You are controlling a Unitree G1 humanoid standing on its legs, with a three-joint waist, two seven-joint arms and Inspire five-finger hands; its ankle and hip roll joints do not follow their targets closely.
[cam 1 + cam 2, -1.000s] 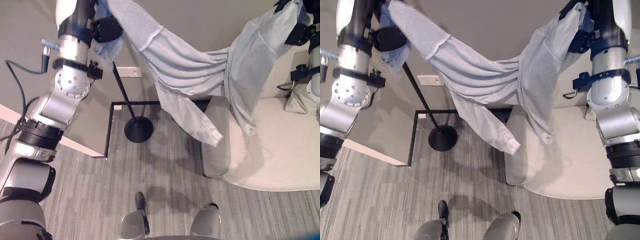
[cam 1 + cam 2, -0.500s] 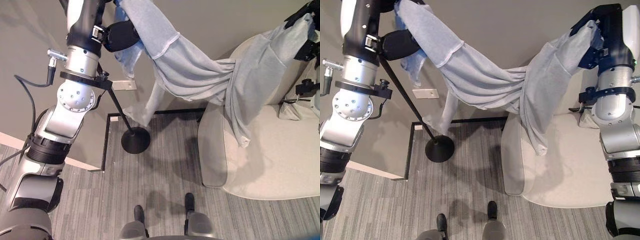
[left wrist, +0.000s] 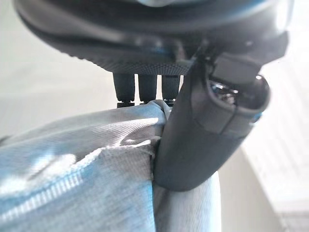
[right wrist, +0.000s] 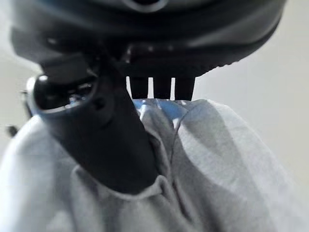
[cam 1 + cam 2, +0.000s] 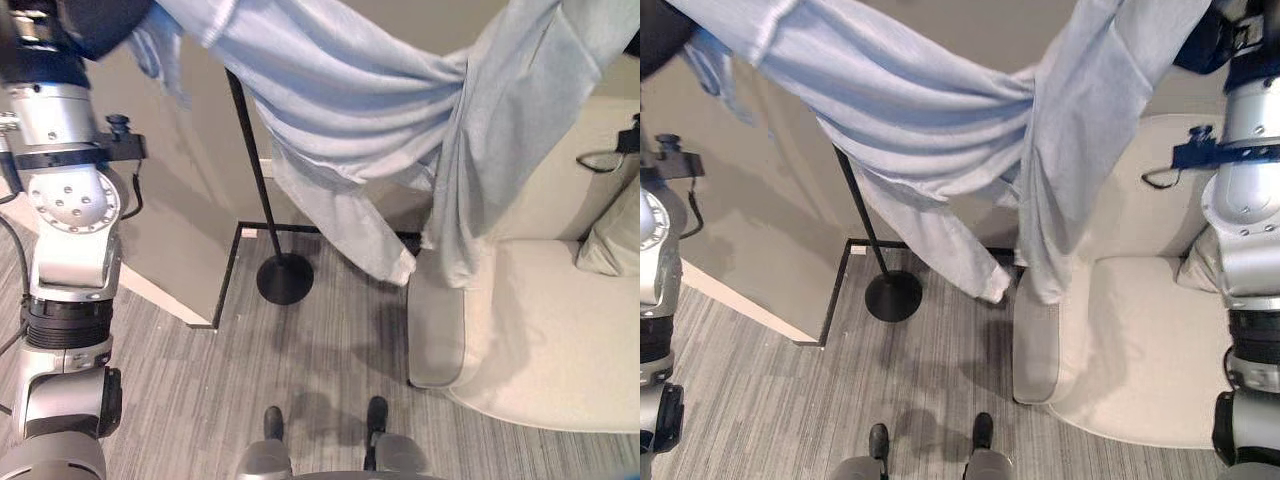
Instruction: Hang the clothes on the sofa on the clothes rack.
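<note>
Our left hand (image 3: 193, 140) pinches one edge of the pale blue shirt (image 5: 350, 110) between thumb and fingers, and our right hand (image 4: 101, 130) clamps the other edge likewise. The shirt hangs spread between them, long axis left to right, sleeves dangling toward the floor, beside the sofa (image 5: 560, 330). We judge the carry is underway; next we must drape it over the rack (image 5: 262, 200).

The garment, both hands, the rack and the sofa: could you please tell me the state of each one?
Garment: lifted, stretched between both hands, sleeves dangling.
Left hand: shut on the garment.
Right hand: shut on the garment.
Rack: upright on the floor, pole behind the cloth.
Sofa: seat bare, cushion at its side.
</note>
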